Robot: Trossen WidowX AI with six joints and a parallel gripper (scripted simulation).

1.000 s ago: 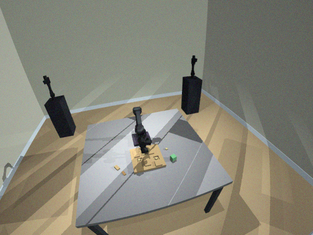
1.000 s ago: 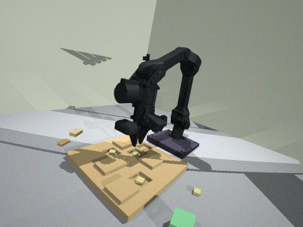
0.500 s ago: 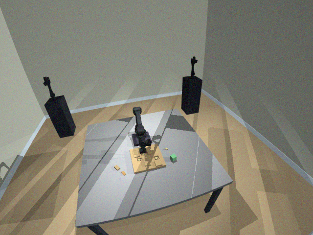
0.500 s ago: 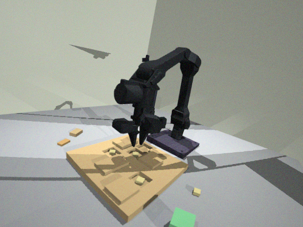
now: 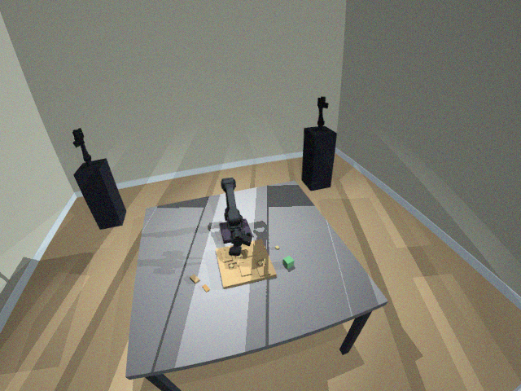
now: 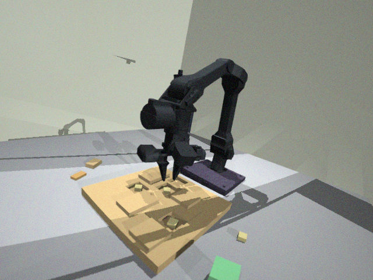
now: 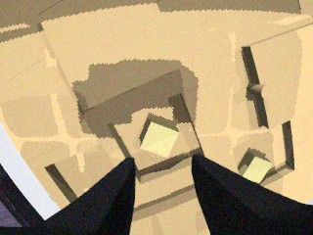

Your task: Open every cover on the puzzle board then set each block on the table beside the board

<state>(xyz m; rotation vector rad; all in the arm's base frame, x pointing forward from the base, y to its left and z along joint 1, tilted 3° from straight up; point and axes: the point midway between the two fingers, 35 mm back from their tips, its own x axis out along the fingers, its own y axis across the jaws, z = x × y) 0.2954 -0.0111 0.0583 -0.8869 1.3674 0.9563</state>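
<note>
The tan puzzle board [image 6: 99, 192] [image 5: 248, 281] [image 7: 131, 39] lies in front of the arm's base. Its flat covers, such as one [image 6: 137, 203] near the middle, sit beside their wells. Three pale yellow blocks rest in uncovered wells in the exterior view: one [image 6: 138, 187] at the back left, one [image 6: 166, 189] [image 7: 159, 137] under my fingers, and one [image 6: 172, 223] nearer the front. The wrist view shows a second block [image 7: 256, 168] to the right. My gripper [image 6: 169, 179] [image 7: 163, 164] [image 5: 235, 251] points straight down just above the back well, its fingers partly open with nothing between them.
One small yellow block [image 6: 242, 236] [image 5: 277, 247] and a green cube [image 6: 224, 269] [image 5: 288, 261] lie on the table to the board's right. Two tan pieces [image 6: 93, 163] [image 6: 78, 175] lie to its left. The arm's purple base plate [image 6: 214, 179] borders the board's back edge.
</note>
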